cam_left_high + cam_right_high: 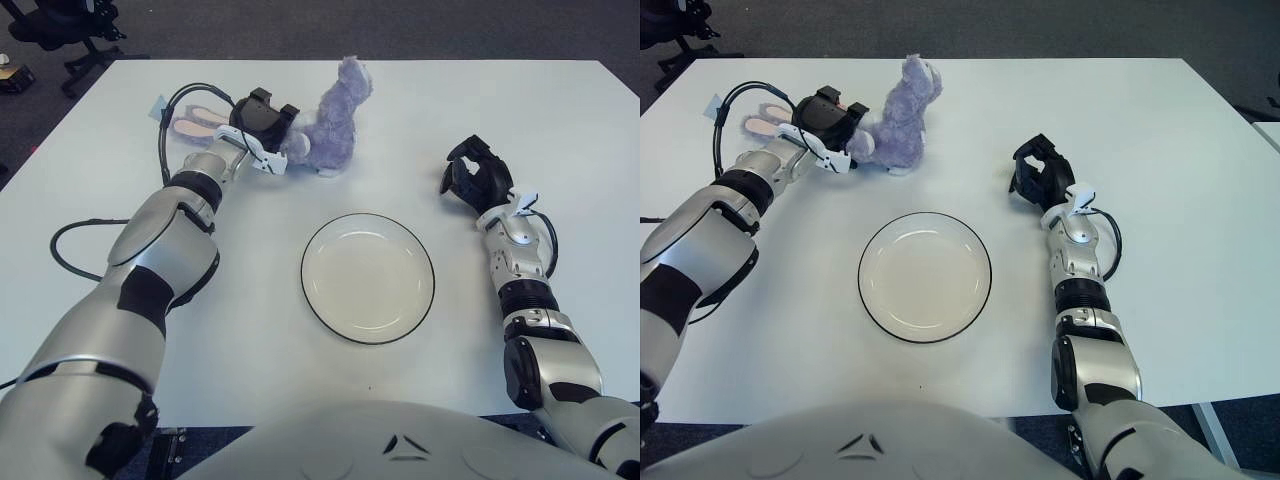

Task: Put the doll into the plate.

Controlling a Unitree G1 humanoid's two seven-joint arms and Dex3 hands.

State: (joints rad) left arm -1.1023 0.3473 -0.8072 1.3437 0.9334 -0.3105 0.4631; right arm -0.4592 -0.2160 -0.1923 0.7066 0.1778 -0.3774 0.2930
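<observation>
While the round glossy plate (367, 277) lies bare, left hand (262, 124) grips fuzzy doll (331, 130).

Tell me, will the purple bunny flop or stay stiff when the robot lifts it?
Probably flop: the doll looks soft and plush, with long ears trailing behind the left hand. Likely light and squashy, so it should not roll off the plate.

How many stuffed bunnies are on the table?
1. The purple doll sits at the table's far side, beyond the plate, with the left hand against it. None looks hidden.
</observation>
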